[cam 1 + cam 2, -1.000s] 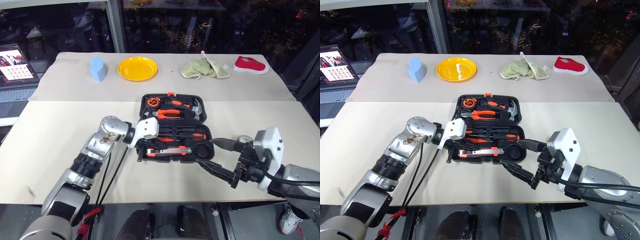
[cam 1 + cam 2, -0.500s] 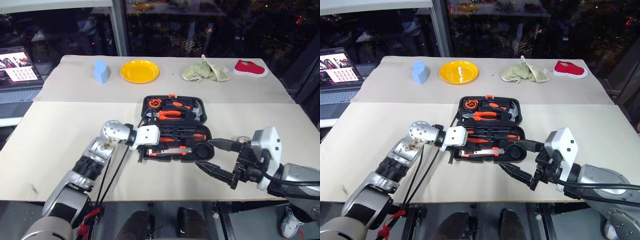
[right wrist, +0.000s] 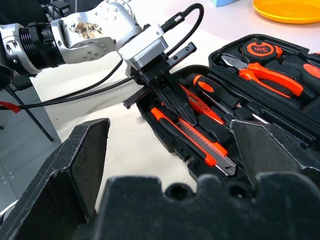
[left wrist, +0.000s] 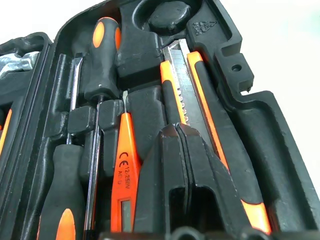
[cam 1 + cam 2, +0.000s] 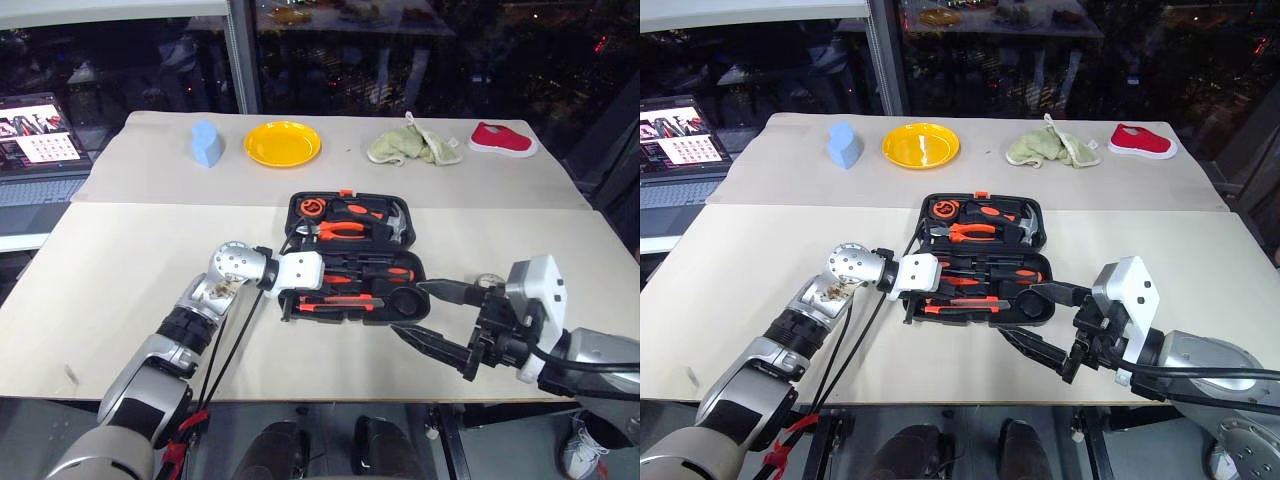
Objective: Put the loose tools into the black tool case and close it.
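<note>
Hovering closed left end effector (image 3: 167, 95) over utility knife (image 3: 192, 136) — right end effector (image 5: 432, 317) agape, beside black tool case (image 5: 417, 272)

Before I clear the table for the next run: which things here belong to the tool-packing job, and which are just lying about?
Job:
black tool case, open
utility knife, in the case
tester screwdriver, in the case
screwdrivers, in the case
left pincer, shut, over the case
right pincer, open

Lying about:
yellow plate
blue block
green cloth
red shoe
laptop
</note>
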Controlling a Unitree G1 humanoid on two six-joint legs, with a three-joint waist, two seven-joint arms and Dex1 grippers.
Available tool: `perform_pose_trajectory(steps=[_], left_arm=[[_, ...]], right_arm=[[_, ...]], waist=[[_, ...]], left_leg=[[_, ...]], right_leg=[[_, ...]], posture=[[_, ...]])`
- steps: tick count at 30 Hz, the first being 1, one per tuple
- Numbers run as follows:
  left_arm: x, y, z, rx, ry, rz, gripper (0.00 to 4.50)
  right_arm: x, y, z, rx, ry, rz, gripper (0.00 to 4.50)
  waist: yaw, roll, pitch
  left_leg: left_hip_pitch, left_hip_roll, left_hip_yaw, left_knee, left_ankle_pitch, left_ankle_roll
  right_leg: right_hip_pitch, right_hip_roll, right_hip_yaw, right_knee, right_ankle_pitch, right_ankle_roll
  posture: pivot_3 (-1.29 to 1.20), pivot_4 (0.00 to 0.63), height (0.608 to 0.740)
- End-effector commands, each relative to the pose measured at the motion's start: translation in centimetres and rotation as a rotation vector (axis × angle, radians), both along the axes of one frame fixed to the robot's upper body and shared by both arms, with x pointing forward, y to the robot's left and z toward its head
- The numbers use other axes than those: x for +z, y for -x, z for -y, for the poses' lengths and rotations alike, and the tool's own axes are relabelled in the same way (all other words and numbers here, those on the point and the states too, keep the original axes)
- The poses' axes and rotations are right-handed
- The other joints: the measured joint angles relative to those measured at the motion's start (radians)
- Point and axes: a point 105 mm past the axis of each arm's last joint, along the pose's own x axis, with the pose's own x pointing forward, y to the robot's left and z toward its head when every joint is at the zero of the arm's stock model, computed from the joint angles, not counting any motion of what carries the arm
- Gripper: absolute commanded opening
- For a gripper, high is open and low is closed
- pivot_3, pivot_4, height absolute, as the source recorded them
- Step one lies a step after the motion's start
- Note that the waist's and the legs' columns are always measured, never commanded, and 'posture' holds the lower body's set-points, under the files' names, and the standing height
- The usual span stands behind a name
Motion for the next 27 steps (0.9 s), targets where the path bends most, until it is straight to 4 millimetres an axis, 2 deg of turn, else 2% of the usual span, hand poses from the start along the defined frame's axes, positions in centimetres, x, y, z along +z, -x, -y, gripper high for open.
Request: perform_pose_trajectory(steps=[1,3,4,6,9,13,17,20,24,27], left_arm=[[2.1,1.6,-1.8,-0.007,0.042,-0.201,0.28],[3.9,2.5,-2.5,-0.023,0.07,-0.293,0.72],[4.9,2.7,-2.8,-0.018,0.094,-0.332,1.12],[8.1,2.9,-3.6,-0.009,0.172,-0.398,1.88],[11.6,3.3,-3.9,-0.019,0.241,-0.415,3.05],[13.5,4.3,-3.5,-0.072,0.269,-0.416,4.41],[13.9,5.1,-3.4,-0.09,0.26,-0.405,4.41],[14.1,5.7,-3.6,-0.103,0.232,-0.379,4.41],[13.9,6.4,-3.6,-0.109,0.192,-0.334,4.41],[13.4,7.0,-3.7,-0.115,0.154,-0.315,4.41]], right_arm=[[-0.2,-1.2,2.3,-0.14,0.009,0.052,4.5],[-0.7,-1.9,3.8,-0.234,-0.001,0.052,4.5],[-0.9,-2.1,4.5,-0.272,-0.011,0.05,4.5],[-1.4,-1.9,6.4,-0.355,0.008,0.037,4.5],[-1.8,-0.4,10.1,-0.465,0.049,0.01,4.5],[-1.5,2.4,14.8,-0.563,0.128,-0.045,4.5],[-1.5,3.5,18.0,-0.609,0.196,-0.083,4.5],[-1.0,2.6,19.1,-0.594,0.227,-0.079,4.5],[-0.3,-0.3,18.1,-0.48,0.271,-0.066,4.5],[-1.0,-2.1,17.0,-0.378,0.342,-0.085,4.5]], waist=[[-0.005,-0.001,0.001],[-0.013,-0.002,0.001],[-0.015,-0.001,0.001],[-0.013,-0.001,0.001],[-0.001,-0.001,0.001],[0.001,0.0,0.001],[-0.012,0.0,0.002],[-0.026,-0.001,0.002],[-0.038,0.001,0.003],[-0.039,0.002,0.004]], left_leg=[[-0.002,0.0,0.0,0.0,0.0,0.0],[-0.003,0.0,0.0,-0.001,0.0,0.0],[-0.004,0.0,0.0,-0.002,0.0,-0.001],[-0.009,-0.001,0.0,-0.002,0.004,-0.007],[-0.018,-0.001,0.0,0.0,0.004,-0.008],[-0.017,-0.002,0.0,-0.001,0.004,-0.007],[-0.015,-0.001,0.001,-0.002,0.003,-0.008],[-0.014,0.0,0.002,-0.002,0.003,-0.009],[-0.008,0.003,0.003,-0.002,0.003,-0.007],[0.0,0.004,0.002,-0.004,0.002,-0.007]], right_leg=[[-0.003,0.002,0.0,0.001,0.0,0.0],[-0.005,0.004,0.0,0.001,0.001,-0.002],[-0.007,0.004,0.0,0.002,0.004,-0.007],[-0.013,0.006,0.0,0.002,0.004,-0.007],[-0.021,0.009,-0.001,0.003,0.004,-0.007],[-0.019,0.01,0.0,0.001,0.003,-0.006],[-0.018,0.01,0.003,0.001,0.003,-0.006],[-0.017,0.011,0.004,0.001,0.002,-0.006],[-0.012,0.007,0.004,0.002,0.0,-0.003],[-0.002,0.007,0.003,0.001,-0.001,-0.003]], posture=[[0.0,0.15,0.74],[0.0,0.15,0.74],[0.0,0.15,0.74],[0.0,0.15,0.74],[0.0,0.15,0.74],[0.0,0.15,0.74],[0.0,0.15,0.74],[0.0,0.15,0.74],[0.0,0.15,0.74],[0.0,0.15,0.74]])
